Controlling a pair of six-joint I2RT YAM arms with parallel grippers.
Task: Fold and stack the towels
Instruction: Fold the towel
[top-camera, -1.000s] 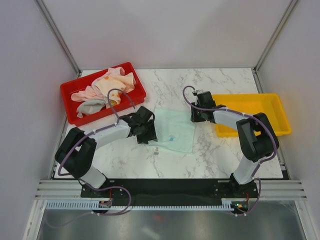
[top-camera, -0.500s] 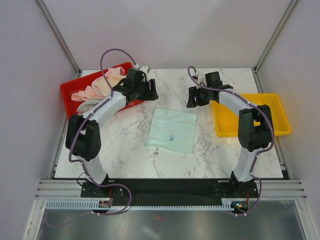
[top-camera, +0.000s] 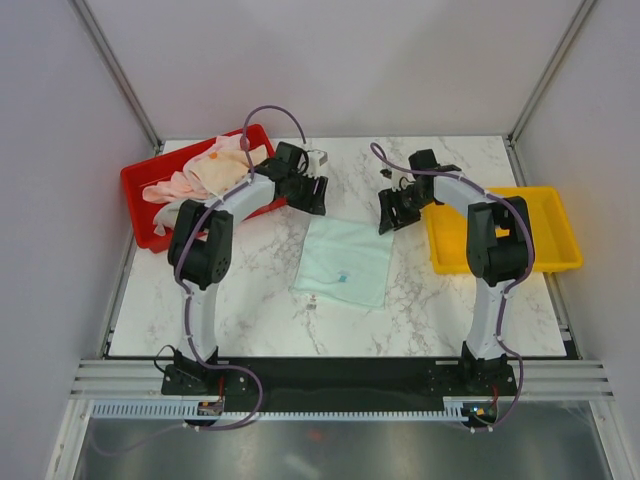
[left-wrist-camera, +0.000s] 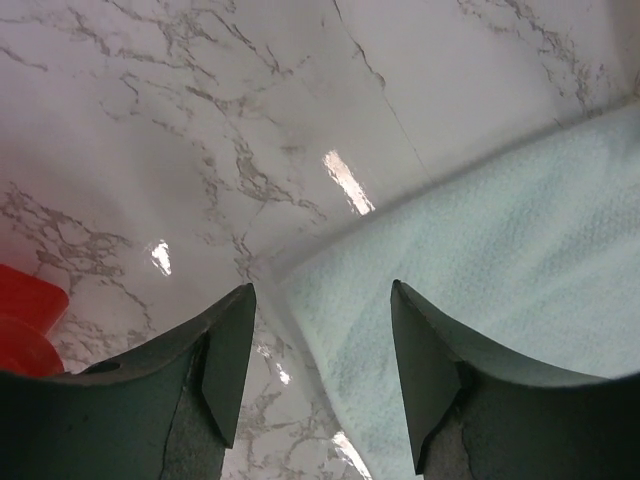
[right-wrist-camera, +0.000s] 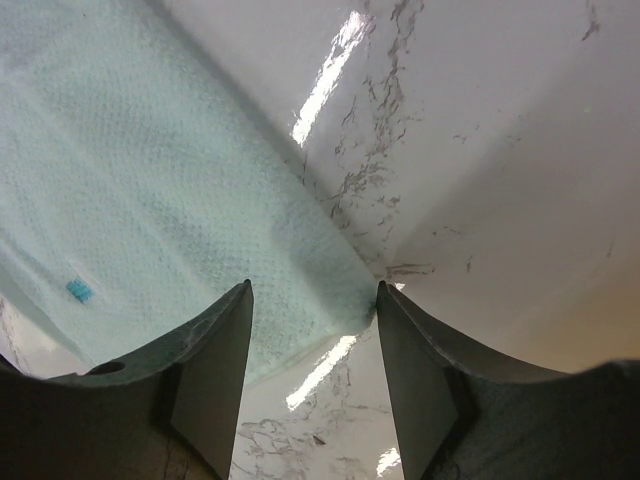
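A: Table (top-camera: 260, 310)?
B: White marble, grey-veined, glossy. Bright glare (left-wrist-camera: 348, 182) in both wrist views; thin dark line (left-wrist-camera: 380, 90) in the left one.
A: Around it?
B: Plain pale walls (top-camera: 330, 60) at back, left and right. Slanted metal posts (top-camera: 115, 70) at both far corners.
A: Near edge?
B: Aluminium rail (top-camera: 110, 378) across, black plate (top-camera: 340, 375) on it, slotted white strip (top-camera: 330, 409) below. Soft, even light; faint shadows.

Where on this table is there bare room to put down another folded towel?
Bare marble: front left, between the mint towel and the left arm; front right, between it and the right arm. Crowded: the towel's far corners under the left gripper and right gripper, and the red tray holding towels.
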